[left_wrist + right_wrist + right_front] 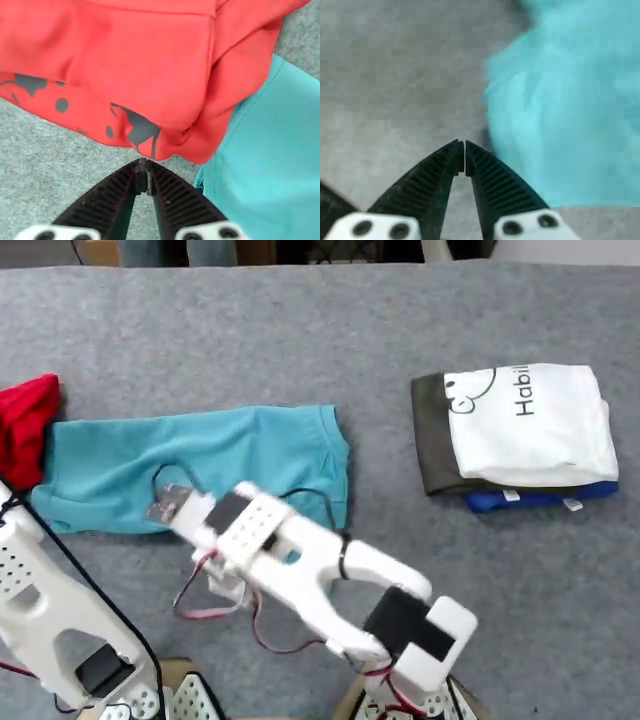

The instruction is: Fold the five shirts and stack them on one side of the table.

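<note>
Left gripper (142, 172): jaws pressed together, tips right at the hem of the red shirt (125, 65), no cloth visibly caught between them. The red shirt is bunched, not folded, with dark grey print blotches on it, and sits at the far left edge of the table (300, 330). Its fold lies against the end of the teal shirt (200, 465) and, in the left wrist view, slightly over it. The teal shirt is spread out flat, left of centre, with one rough lengthwise fold, collar end pointing toward the middle of the table and some wrinkles along the near edge. Right gripper (460, 152): jaws also closed, nothing between them, tips over bare grey table just beside the teal shirt's edge, not touching the cloth as far as I can tell. In the high view the right arm (310, 560) stretches diagonally from the near edge to the teal shirt's near hem, with the wrist over that hem. The left arm (50, 610) is at the near left corner, angled toward the red shirt. The stack is on the right side, well apart from the teal shirt: a folded white shirt (530, 425) with dark print on top, a dark olive shirt (432, 440) under it sticking out on the left, and a blue shirt (530, 500) at the bottom showing along the near edge
</note>
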Robot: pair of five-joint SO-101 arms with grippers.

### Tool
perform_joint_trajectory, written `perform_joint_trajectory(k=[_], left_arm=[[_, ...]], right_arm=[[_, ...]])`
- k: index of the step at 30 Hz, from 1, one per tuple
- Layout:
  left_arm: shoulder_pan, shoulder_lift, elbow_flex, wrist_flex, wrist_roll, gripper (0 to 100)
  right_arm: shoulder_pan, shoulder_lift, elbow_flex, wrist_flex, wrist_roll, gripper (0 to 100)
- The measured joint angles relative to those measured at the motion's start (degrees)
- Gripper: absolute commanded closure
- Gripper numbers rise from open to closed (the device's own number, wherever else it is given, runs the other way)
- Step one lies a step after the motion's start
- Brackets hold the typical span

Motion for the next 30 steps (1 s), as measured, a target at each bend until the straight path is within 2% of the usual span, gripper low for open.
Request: perform_joint_trajectory(k=[4,8,11,15,19,22,26,30], left_arm=[[-0.09,0.0,0.0,0.0,0.0,97],[-0.09,0.0,0.0,0.0,0.0,97],[0.35,0.0,0.0,0.0,0.0,97],[5.98,-0.44,-0.35,0.0,0.09,97],[14.95,-1.76,-1.23,-0.09,0.09,97],[19.52,-1.41,-1.14,-6.59,0.53,97],[19.52,3.78,-0.79,-19.87,5.89,97],[19.6,10.73,-0.53,-25.58,5.8,97]], right_arm=[[2.73,-2.46,-3.6,5.63,0.0,98.5],[13.1,-6.15,-11.6,10.64,1.49,98.5],[21.71,-6.15,-14.95,9.67,4.92,98.5],[30.07,-2.81,-19.6,2.81,6.15,98.5],[33.58,4.75,-26.73,-3.52,6.42,98.4],[34.64,12.48,-33.67,-6.33,6.42,98.4],[34.64,24.62,-43.43,-7.82,5.27,98.4],[36.66,35.43,-52.57,-7.03,0.79,98.4]])
